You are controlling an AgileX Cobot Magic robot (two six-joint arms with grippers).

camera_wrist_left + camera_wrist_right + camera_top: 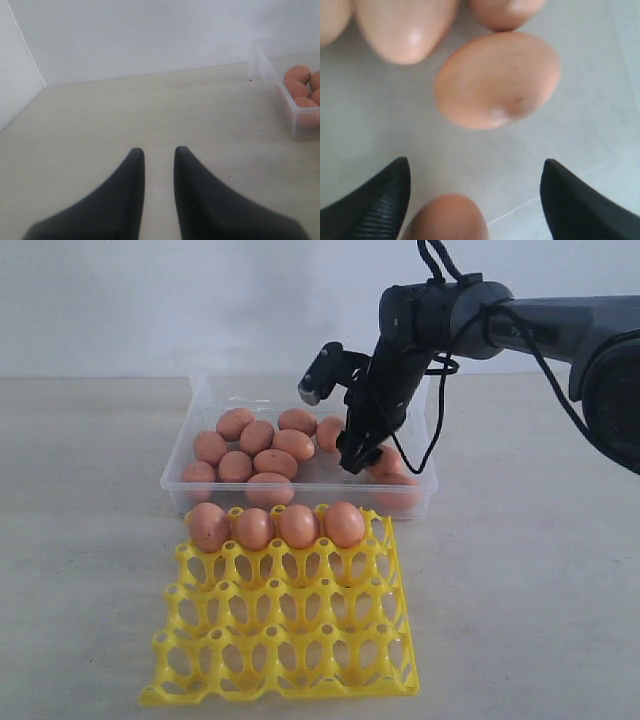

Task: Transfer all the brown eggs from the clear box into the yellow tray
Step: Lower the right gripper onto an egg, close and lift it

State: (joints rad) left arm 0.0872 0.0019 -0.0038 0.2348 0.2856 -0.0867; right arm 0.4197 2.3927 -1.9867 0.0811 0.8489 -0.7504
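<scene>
Brown eggs (497, 80) beneath open right hand (475, 195)

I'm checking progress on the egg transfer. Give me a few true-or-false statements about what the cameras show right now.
1. Four eggs sit in the tray. True.
2. The right end effector is over the tray. False: it is inside the box, among eggs.
3. The right end effector is shut on an egg. False: it is open, one egg between its fingers.
4. The left end effector holds nothing. True.
</scene>
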